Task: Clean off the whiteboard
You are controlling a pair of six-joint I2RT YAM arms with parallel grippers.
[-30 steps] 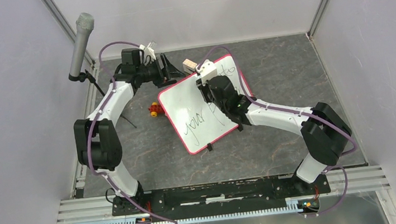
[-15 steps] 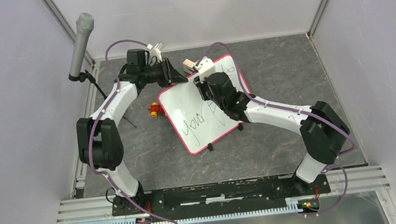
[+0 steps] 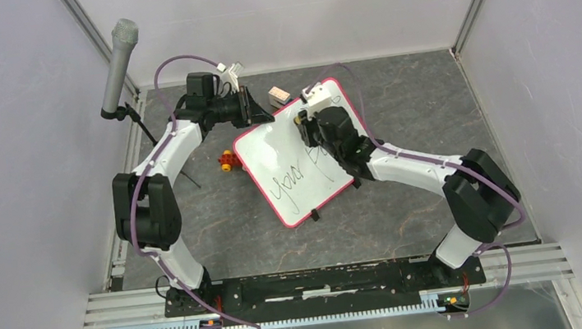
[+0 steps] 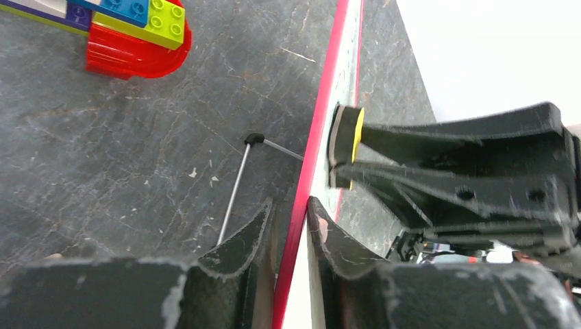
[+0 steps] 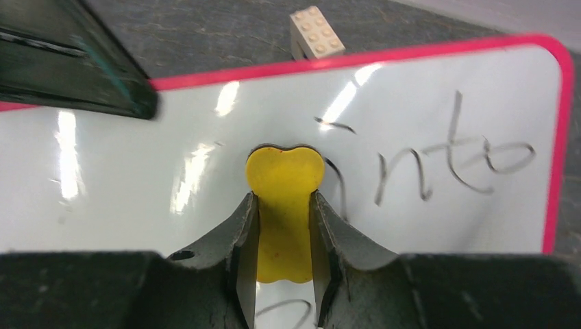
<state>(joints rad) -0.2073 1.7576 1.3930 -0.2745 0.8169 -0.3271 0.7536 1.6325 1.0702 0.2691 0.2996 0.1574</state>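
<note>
The right gripper [image 5: 282, 200] is clenched on a yellow eraser [image 5: 283, 168], whose rounded head sticks out past the fingertips and presses flat against the whiteboard [image 5: 123, 171]. To the left of the eraser the board shows no ink, only glare. Just to its right begins a word that reads like "into" [image 5: 452, 161], and a dark stroke shows below the fingers, next to the eraser.

The left gripper [image 4: 291, 205] is closed on the board's red rim, one finger on each side of the edge, and seems to be steadying the board for the wipe. Seen from above, the board is held skewed above the dark table [image 3: 430, 107] between the two grippers. A line of writing [image 3: 290, 183] crosses its middle, nearer the arm bases than the eraser.

Beyond the far rim sits a beige brick [image 5: 315, 33]. On the table beside the left gripper, off the board, lies a clump of coloured toy bricks [image 4: 133, 34].

I judge the job to be partly done at most. One patch by the eraser is clean, and most of the writing is left to wipe.
</note>
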